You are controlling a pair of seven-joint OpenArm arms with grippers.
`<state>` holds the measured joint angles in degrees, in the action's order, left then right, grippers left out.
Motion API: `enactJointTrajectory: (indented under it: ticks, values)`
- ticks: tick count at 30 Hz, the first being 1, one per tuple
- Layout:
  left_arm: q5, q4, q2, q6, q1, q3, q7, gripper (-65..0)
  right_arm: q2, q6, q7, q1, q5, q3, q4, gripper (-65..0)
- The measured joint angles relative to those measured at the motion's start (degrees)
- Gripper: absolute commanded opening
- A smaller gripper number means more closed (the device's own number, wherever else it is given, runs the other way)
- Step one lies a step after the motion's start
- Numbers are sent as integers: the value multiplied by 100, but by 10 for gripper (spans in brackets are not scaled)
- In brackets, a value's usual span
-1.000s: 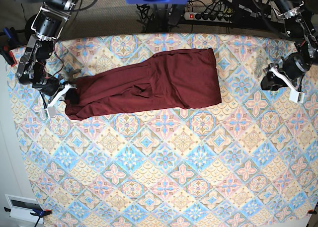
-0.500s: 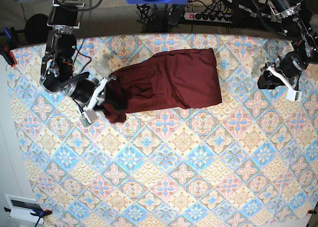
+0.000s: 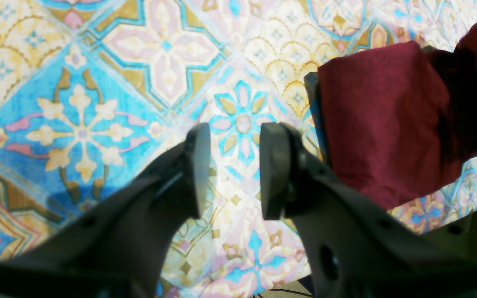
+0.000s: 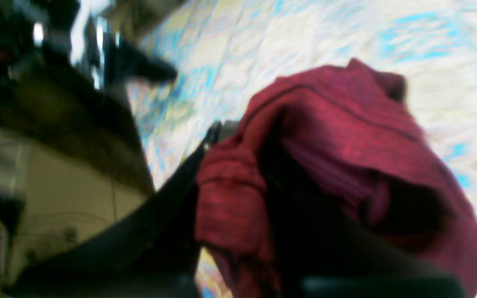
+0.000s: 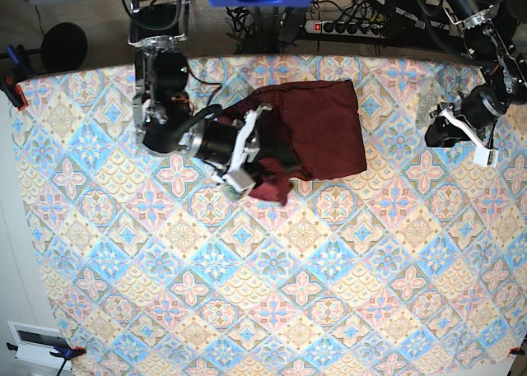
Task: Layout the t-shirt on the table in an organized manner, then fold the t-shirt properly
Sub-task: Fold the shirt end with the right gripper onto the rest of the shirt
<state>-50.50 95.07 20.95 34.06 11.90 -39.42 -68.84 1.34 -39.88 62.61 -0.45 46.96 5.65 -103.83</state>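
Gripping a bunched end of the maroon t-shirt point(image 5: 317, 129), my right gripper point(image 5: 262, 172) was clenched on the fabric and sat over the garment itself, near the middle of the upper part of the table point(image 5: 247, 310). In the base view the right arm reached in from the upper left, its white-tipped fingers point(image 5: 239, 178) half buried in cloth, with a loose lump of fabric spilling just below them. The rest of the shirt lay flat beside it, its far edge straight. From the right wrist view, blurred, I could see the maroon knit point(image 4: 346, 165) wrapped and knotted around the dark finger point(image 4: 172, 194), a seam line running across the raised fold.

My left gripper point(image 3: 232, 169) hung over the right side of the table, well apart from the shirt in the base view. Its two dark jaws stood parted with only patterned cloth showing between them, grasping nothing. A corner of the maroon shirt point(image 3: 383, 124) showed in the left wrist view, beyond the jaws.
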Motion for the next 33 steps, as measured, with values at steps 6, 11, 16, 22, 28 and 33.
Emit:
enactJointTrajectory:
  ticks: [6, 11, 16, 22, 28, 33]
  values:
    - [0, 0, 0, 0, 0, 0, 0, -453, 11, 4, 107, 214, -1091, 726, 466, -646]
    - [0, 0, 0, 0, -2, 0, 2, -453, 184, 35, -37, 553, -1873, 1276, 686, -646]
    - [0, 0, 0, 0, -2, 0, 2, -453, 483, 2, -22, 529, -2151, 1473, 750, -646]
    - [-2, 0, -4, 2, -2, 0, 0, -453, 487, 39, -299, 527, -2251, 1980, 824, -645]
    - [-2, 0, -2, 0, -2, 2, 2, -453, 463, 2, -361, 688, -2750, 2914, 1156, -560]
    - [-2, 0, 0, 0, 0, 0, 2, -453, 511, 2, -935, 1040, -3508, 3309, 1163, -520]
